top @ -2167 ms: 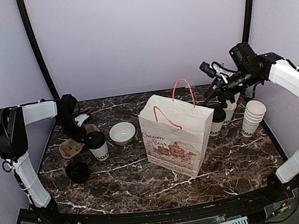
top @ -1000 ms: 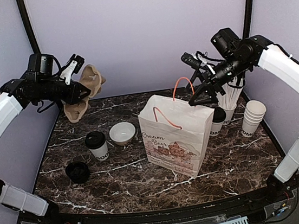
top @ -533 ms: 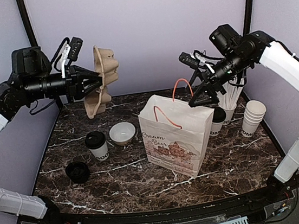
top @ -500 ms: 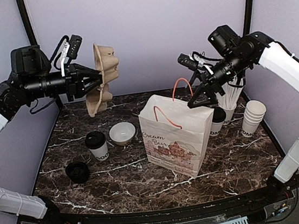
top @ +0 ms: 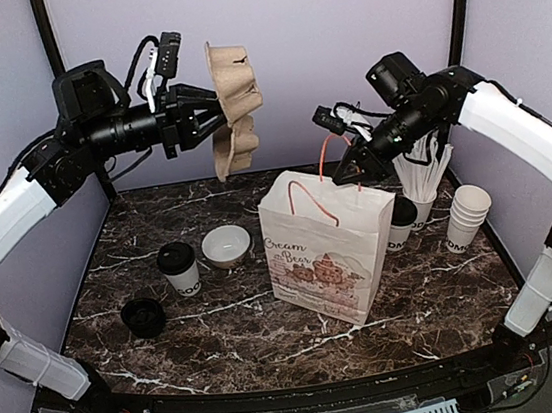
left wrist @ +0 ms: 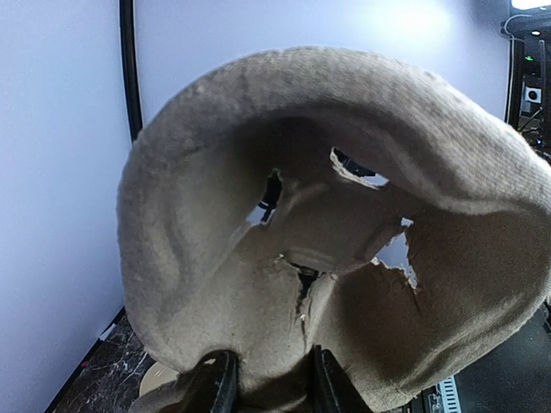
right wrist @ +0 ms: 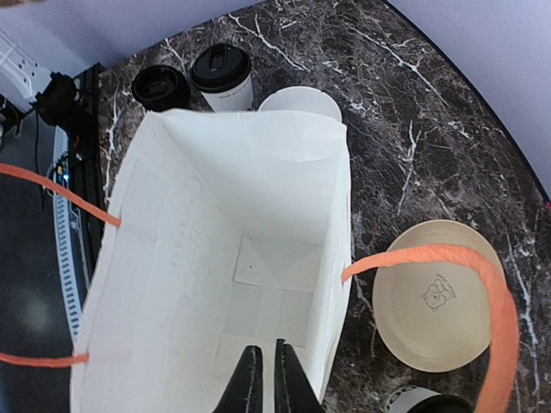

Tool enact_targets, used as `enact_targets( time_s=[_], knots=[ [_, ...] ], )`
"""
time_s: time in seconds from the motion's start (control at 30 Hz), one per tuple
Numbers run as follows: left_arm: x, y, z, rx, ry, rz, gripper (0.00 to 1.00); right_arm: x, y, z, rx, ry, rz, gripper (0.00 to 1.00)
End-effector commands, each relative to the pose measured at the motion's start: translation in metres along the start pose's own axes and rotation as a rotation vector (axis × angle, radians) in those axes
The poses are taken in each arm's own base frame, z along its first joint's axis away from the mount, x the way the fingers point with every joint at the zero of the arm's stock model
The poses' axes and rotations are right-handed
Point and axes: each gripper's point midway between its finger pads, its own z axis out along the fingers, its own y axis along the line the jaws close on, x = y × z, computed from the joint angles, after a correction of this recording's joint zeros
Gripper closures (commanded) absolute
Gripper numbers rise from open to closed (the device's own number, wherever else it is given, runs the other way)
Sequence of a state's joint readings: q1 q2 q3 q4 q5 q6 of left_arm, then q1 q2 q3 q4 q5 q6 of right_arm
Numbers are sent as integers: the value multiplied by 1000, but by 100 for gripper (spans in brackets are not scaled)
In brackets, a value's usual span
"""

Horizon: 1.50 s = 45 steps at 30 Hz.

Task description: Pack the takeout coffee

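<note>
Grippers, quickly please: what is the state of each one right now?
Left gripper: shut on the pulp cup carrier, held up in the air.
Right gripper: shut at the paper bag's rim; a grip on it cannot be told.

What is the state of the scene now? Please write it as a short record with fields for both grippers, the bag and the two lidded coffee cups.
left gripper: shut on the pulp cup carrier, held in the air, left of the paper bag
right gripper: shut at the far rim of the paper bag
paper bag: upright, open, empty inside
first lidded coffee cup: on the table, left of the bag
second lidded coffee cup: on the table, behind the bag's right corner
packed: nothing yet
</note>
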State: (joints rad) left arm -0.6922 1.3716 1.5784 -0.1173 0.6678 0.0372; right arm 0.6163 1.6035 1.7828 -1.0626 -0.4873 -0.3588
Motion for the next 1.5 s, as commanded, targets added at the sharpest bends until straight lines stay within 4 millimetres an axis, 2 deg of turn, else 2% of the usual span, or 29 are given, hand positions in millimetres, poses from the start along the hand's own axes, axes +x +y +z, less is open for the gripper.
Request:
enact_targets(
  time_s=[0.0, 0.1, 0.2, 0.4, 0.57, 0.73, 0.83, 1.0, 1.17, 1.47],
  knots=[
    [-48, -32, -1, 121, -152, 93, 72, -21, 27, -7, -146, -77, -64, 99],
    [-50, -51, -2, 193, -167, 107, 72, -20, 53, -12, -284, -81, -108, 100],
    [-49, -69, -1, 267, -190, 104, 71, -19, 69, -14, -374, -65, -128, 100],
    [-43, -89, 12, 347, -189, 123, 71, -18, 86, -17, -453, -72, -156, 100],
    [-23, -108, 22, 422, -194, 135, 71, -9, 90, -11, -500, -54, -153, 100],
    [3, -113, 40, 452, -139, 135, 72, -14, 95, -20, -526, -68, -168, 100],
    [16, -120, 47, 471, -101, 140, 72, -17, 98, -24, -529, -80, -179, 100],
    [36, -120, 58, 474, -40, 147, 72, -18, 104, -28, -556, -96, -181, 100],
    [57, -131, 65, 493, 30, 137, 72, -25, 109, -36, -563, -121, -190, 100],
    [104, -122, 81, 426, 192, 148, 73, -23, 111, -35, -573, -120, -191, 100]
  ],
)
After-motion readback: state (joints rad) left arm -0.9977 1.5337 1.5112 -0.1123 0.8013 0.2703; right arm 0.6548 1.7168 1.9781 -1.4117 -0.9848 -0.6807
